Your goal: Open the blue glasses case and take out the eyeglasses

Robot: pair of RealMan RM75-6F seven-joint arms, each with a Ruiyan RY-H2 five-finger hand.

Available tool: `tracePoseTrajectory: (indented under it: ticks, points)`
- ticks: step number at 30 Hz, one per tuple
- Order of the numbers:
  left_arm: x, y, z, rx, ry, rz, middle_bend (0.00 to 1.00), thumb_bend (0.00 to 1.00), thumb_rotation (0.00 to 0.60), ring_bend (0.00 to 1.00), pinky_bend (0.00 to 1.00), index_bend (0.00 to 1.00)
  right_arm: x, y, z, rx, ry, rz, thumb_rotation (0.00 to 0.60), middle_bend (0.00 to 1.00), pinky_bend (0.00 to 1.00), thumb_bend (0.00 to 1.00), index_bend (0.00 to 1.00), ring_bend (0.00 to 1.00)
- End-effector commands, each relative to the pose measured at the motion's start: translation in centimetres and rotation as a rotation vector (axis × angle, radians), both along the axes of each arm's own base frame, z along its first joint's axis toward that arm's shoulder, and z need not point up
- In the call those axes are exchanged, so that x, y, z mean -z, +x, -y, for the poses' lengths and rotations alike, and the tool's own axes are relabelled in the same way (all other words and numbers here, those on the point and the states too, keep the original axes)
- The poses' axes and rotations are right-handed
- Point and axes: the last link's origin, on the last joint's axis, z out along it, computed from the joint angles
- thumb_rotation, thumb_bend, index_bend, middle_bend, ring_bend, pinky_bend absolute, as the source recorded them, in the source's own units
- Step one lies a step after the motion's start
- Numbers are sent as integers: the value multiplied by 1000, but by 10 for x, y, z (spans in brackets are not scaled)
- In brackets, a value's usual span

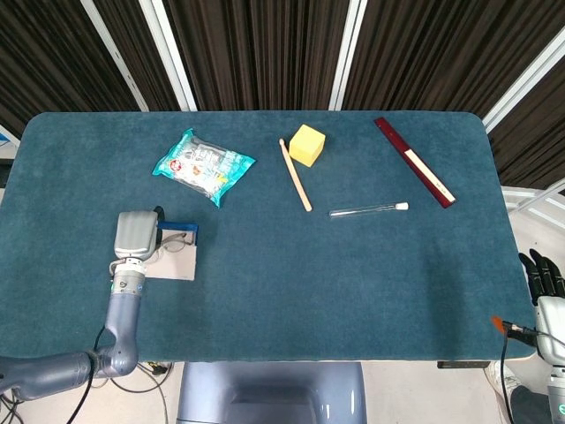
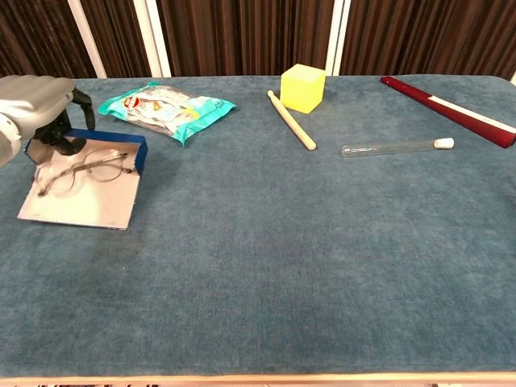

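The blue glasses case (image 2: 107,138) lies open at the table's left side, its pale flap (image 2: 81,205) spread toward me. The thin-framed eyeglasses (image 2: 89,168) sit tilted in it, one temple reaching out over the flap. My left hand (image 2: 36,101) is at the case's left end, with dark fingers curled down over the blue wall into the case behind the glasses. From the head view, the left hand (image 1: 134,234) covers the left end of the case (image 1: 178,227). My right hand (image 1: 540,276) hangs off the table's right edge with its fingers straight, holding nothing.
A snack packet (image 2: 165,106) lies just behind and right of the case. Further right are a wooden stick (image 2: 291,119), a yellow cube (image 2: 303,87), a glass tube (image 2: 395,147) and a dark red ruler (image 2: 447,109). The table's left edge is well away from my left hand.
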Motion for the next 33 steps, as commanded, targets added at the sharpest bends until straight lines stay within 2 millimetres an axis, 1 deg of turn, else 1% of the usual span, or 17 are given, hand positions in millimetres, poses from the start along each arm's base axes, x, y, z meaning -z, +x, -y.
tracePoseTrajectory:
  ticks: [1,6,9,10,12,14,16,18,21,23,25,28,33]
  points:
    - [1,-6,1,-16,-3,-1,1000,497,600,1000,1000,546,0,0,0,0,0,-1,600,0,194,161,0,0]
    - [3,-10,1,-35,-5,1,1000,496,600,1000,1000,543,0,0,0,0,-1,0,600,0,194,160,0,0]
    - [3,-12,1,-47,-5,0,1000,492,600,1000,1000,523,0,0,0,1,0,0,600,0,194,160,0,0]
    - [3,-13,0,-54,-5,-1,1000,467,600,999,1000,493,0,0,0,1,1,1,600,0,194,160,0,0]
    - [4,-14,0,-77,-8,4,1000,363,600,995,1000,403,0,0,0,0,1,0,600,0,194,160,0,0]
    - [5,-14,0,-101,-16,9,1000,196,600,992,1000,294,0,0,0,0,0,0,600,0,194,160,0,0]
    - [4,-12,-1,-113,-17,14,1000,107,600,992,1000,250,-1,0,0,0,0,0,600,0,194,160,0,0]
    - [1,-9,-2,-111,-10,25,1000,84,600,992,1000,240,0,0,0,0,1,0,600,0,194,160,0,0]
    - [-4,-7,-2,-111,0,45,1000,85,600,992,1000,243,0,0,0,-2,1,-1,600,0,194,160,0,0]
    - [-7,-6,-1,-109,2,51,1000,129,600,992,1000,283,0,0,0,-2,1,0,600,0,194,161,0,0]
    - [-10,-4,4,-105,-7,76,1000,180,600,992,1000,332,-1,0,0,0,0,1,600,0,194,161,0,0]
    - [-12,-2,20,-99,-44,117,1000,221,600,994,1000,378,-1,0,0,1,0,0,600,0,194,160,0,0]
    - [-13,-10,54,-118,-142,124,1000,265,600,999,1000,416,0,0,-1,1,5,2,600,0,194,160,0,0]
